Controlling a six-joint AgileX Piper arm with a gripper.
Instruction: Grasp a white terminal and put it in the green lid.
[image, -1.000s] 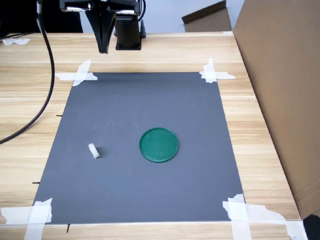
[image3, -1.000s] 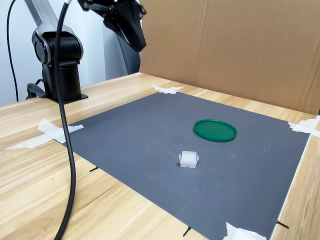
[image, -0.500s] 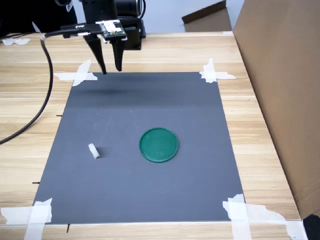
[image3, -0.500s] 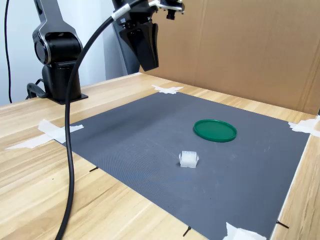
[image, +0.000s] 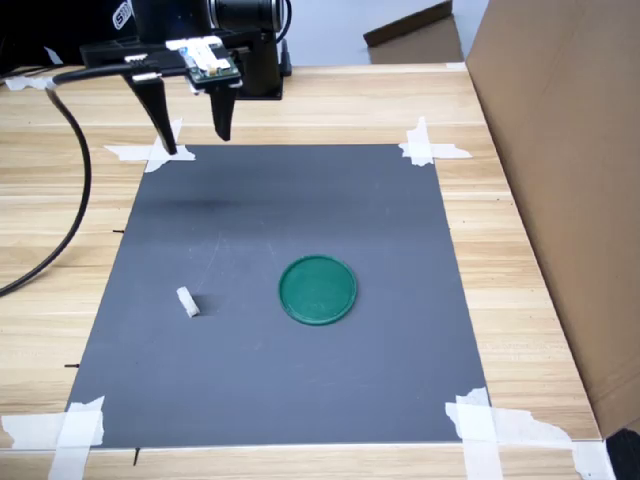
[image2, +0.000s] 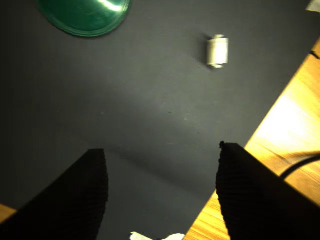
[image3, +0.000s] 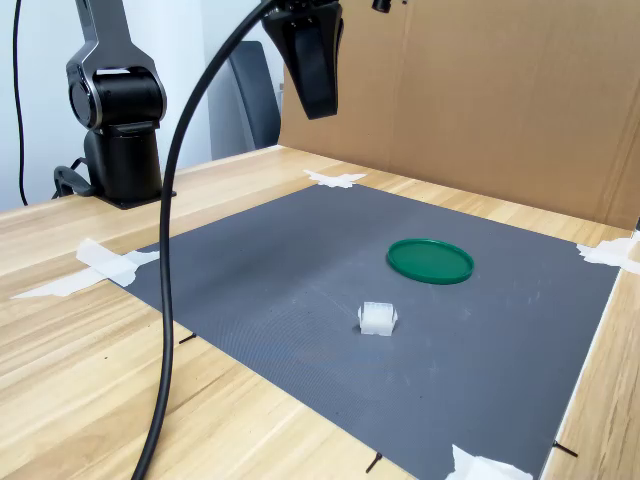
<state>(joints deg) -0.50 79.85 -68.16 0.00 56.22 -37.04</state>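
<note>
We see our pincer (image: 197, 145) spread wide and empty above the mat's edge, the white terminal (image: 187, 301) and green lid (image: 317, 290) well apart from it.

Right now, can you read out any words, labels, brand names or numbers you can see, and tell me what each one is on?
None can be read.
White marks on the arm's black housing at the top of the first exterior view: cut off and too blurred to read.
Mat, lid, terminal, tape and cardboard: no text visible.
</note>
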